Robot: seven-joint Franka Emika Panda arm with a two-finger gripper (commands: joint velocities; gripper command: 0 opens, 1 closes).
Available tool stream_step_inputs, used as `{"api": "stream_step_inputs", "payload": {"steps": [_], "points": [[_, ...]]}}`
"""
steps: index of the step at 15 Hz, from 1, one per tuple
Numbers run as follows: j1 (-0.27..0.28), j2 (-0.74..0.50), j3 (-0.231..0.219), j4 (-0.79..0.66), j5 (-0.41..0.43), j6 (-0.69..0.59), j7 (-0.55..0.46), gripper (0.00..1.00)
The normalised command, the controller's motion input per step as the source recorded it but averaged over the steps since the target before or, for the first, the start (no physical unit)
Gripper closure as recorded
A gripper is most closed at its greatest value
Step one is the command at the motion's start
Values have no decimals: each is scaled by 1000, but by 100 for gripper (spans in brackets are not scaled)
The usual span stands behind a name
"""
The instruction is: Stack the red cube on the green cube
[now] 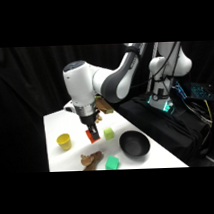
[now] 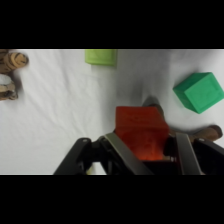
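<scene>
My gripper (image 1: pixel 91 133) is shut on the red cube (image 1: pixel 90 137), an orange-red block held over the middle of the white table. In the wrist view the red cube (image 2: pixel 141 131) sits between my two fingers, with the gripper (image 2: pixel 145 139) closed around it and a soft shadow on the table just beyond it. The green cube (image 1: pixel 112 163), mint-green, rests near the table's front edge, below and right of the gripper. Seen from the wrist, the green cube (image 2: pixel 199 92) lies to the upper right, apart from the red cube.
A paler lime cube (image 1: pixel 109 133) (image 2: pixel 101 56) stands just right of the gripper. A yellow cup (image 1: pixel 64 141) is to its left, a black bowl (image 1: pixel 134 144) to the right. A brown toy (image 1: pixel 91 159) (image 2: pixel 11 72) lies beside the green cube.
</scene>
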Motion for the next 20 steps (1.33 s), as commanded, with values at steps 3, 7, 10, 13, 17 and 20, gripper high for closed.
{"api": "stream_step_inputs", "payload": {"steps": [3, 7, 10, 13, 17, 20], "points": [[97, -189, 57, -83, -144, -100, -2, 75], [87, -182, 60, -107, -132, -53, 31, 75], [75, -168, 54, -163, -125, 49, 68, 75], [79, -140, 30, -161, -158, 107, 121, 75], [70, -78, 2, -129, -193, 202, 166, 75], [53, -10, -8, -101, -167, 248, 165, 75]]}}
